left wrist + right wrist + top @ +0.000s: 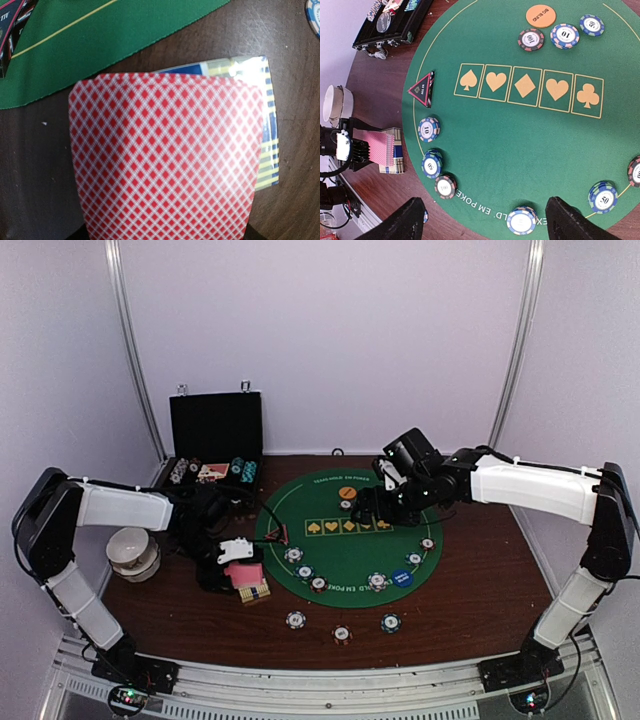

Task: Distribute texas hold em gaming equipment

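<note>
Presently the pink-backed card (165,160) sits clamped in my left gripper (238,562), long axis running straight out from the wrist, above a blue-and-yellow box (267,135) on the table (35,190) just beside the green mat (100,45), while my right gripper (487,215) hangs spread apart over mid-mat; my left pads are cut off from view, and I cannot tell whether one card or several is held.

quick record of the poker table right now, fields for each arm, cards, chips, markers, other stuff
left fingers: shut on the cards, over a striped box beside the green mat
right fingers: open, empty, above the mat
chips: spaced around the mat's edge; three more lie off it on bare table
orange button: on mat, beside three chips
blue button: on mat, near its edge
triangle marker: on mat's edge nearest the cards
case: open, far left, chips inside
bowl: by left arm
</note>
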Motion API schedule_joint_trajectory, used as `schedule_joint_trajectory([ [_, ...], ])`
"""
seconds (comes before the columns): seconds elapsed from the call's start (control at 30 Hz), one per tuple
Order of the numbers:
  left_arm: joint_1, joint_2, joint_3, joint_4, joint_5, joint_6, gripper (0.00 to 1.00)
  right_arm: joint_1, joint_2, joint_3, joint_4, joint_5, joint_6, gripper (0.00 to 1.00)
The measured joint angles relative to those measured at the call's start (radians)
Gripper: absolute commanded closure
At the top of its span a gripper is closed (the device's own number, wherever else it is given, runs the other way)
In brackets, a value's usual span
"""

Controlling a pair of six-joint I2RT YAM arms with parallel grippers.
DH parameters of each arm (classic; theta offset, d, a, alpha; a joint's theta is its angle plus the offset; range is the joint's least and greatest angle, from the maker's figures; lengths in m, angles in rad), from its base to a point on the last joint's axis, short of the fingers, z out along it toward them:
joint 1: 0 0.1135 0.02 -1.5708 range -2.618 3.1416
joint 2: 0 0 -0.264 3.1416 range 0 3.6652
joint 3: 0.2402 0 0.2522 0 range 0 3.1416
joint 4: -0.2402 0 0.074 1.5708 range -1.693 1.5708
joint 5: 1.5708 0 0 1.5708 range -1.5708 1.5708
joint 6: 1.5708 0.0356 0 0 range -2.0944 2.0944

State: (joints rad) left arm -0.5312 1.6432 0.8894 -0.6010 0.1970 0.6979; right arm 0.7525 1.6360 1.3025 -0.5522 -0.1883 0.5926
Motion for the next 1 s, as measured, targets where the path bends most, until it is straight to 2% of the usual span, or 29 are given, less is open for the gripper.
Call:
schedule_joint_trajectory([
  [0.13,0.000,-0.002,0.000,-0.001,-0.001,0.002,0.82,0.000,-0.005,-0.004,0.004,-0.010,0.005,0.13],
  [0.23,0.000,-0.009,0.000,-0.004,-0.006,0.002,0.99,0.000,-0.007,-0.005,0.008,-0.018,0.009,0.14],
  [0.27,0.000,-0.013,0.000,-0.005,-0.009,0.001,1.00,0.000,-0.007,-0.005,0.010,-0.020,0.010,0.14],
  [0.63,0.000,-0.064,0.087,-0.116,-0.017,-0.018,1.00,0.000,-0.008,-0.020,0.084,-0.094,0.055,0.14],
  [1.0,-0.001,-0.095,0.301,-0.289,0.063,-0.059,1.00,0.003,0.060,-0.020,0.319,-0.338,0.220,0.09],
])
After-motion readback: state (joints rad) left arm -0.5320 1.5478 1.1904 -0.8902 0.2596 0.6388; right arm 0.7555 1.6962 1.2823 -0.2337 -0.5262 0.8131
